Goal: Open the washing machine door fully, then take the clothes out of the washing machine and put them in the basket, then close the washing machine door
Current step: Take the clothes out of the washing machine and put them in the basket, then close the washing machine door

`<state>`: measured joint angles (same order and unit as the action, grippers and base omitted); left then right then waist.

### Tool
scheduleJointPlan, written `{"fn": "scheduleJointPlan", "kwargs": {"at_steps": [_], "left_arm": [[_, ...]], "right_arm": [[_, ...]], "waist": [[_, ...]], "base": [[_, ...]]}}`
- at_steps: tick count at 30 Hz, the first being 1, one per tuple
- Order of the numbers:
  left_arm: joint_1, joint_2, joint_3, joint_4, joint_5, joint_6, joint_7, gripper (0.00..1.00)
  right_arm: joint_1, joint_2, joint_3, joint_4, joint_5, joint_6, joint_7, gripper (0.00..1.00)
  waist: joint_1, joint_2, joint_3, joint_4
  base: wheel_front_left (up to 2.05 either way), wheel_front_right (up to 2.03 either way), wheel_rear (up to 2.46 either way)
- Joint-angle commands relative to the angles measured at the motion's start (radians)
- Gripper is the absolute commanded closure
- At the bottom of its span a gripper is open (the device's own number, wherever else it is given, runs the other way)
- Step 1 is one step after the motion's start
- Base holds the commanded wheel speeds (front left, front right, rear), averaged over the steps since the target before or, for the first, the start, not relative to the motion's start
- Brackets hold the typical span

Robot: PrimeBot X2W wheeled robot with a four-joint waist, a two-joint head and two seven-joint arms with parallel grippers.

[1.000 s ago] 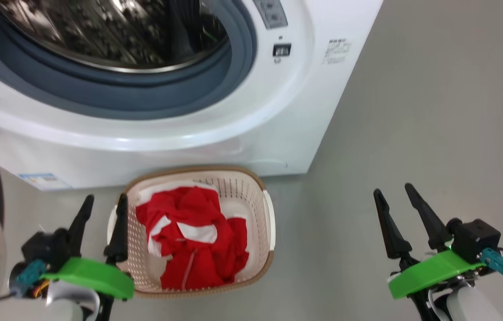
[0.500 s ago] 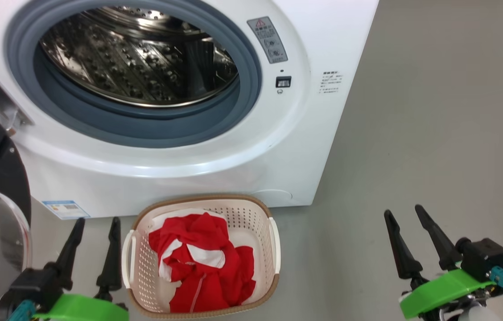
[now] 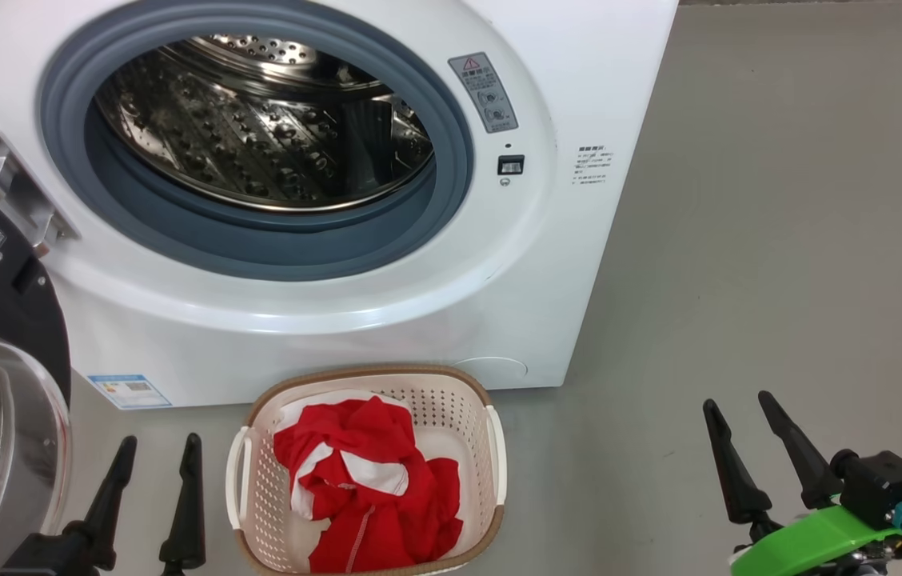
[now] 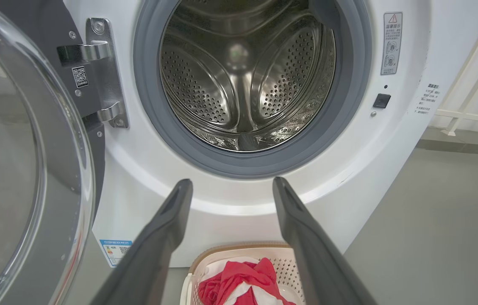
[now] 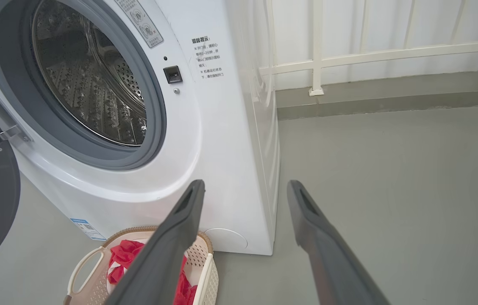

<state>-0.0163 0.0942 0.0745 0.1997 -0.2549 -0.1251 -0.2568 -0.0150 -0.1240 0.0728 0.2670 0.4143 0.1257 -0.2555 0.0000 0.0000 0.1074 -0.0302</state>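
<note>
Door: the washing machine door (image 3: pixel 3 320) stands swung wide on its hinge (image 3: pixel 11 192) at the left, so nothing bars the opening.
Drum: the steel drum (image 3: pixel 259 152) shows no cloth inside.
Clothes: the red-and-white clothes (image 3: pixel 375 496) lie heaped in the basket (image 3: pixel 451 412), which is set on the floor (image 3: pixel 779 280) just below the washing machine (image 3: pixel 563 264) (a short drop from the opening).
Tools: the left tool (image 3: pixel 161 442), beside the basket and near the door, is apart and empty; the right tool (image 3: pixel 736 400), well off on the other side, is likewise.
Remaining: seemingly only shutting the door.
Room: smooth grey floor, with a white railing (image 5: pixel 349 59) beyond the machine.
</note>
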Motion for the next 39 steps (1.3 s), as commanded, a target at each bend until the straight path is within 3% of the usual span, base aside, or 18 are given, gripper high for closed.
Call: {"fn": "scheduleJointPlan", "kwargs": {"at_steps": [1,21,39], "left_arm": [[-0.005,0.009,0.040,-0.031,0.002,-0.006,-0.005,0.00],[0.014,0.006,0.034,-0.056,0.020,-0.006,-0.005,0.00],[0.026,0.006,0.021,-0.069,0.021,-0.006,-0.005,0.00]], "right_arm": [[0.007,-0.016,0.015,-0.026,0.009,0.005,-0.006,0.00],[0.012,-0.017,0.011,-0.033,0.002,0.005,-0.006,0.00],[0.016,-0.019,0.015,-0.031,0.001,0.005,-0.006,0.00]], "waist": [[0.0000,0.0000,0.000,0.000],[0.0000,0.0000,0.001,-0.002],[0.0000,0.0000,-0.005,0.003]], "base": [[0.00,0.00,0.00],[-0.05,0.05,0.00],[-1.07,1.07,0.00]]}}
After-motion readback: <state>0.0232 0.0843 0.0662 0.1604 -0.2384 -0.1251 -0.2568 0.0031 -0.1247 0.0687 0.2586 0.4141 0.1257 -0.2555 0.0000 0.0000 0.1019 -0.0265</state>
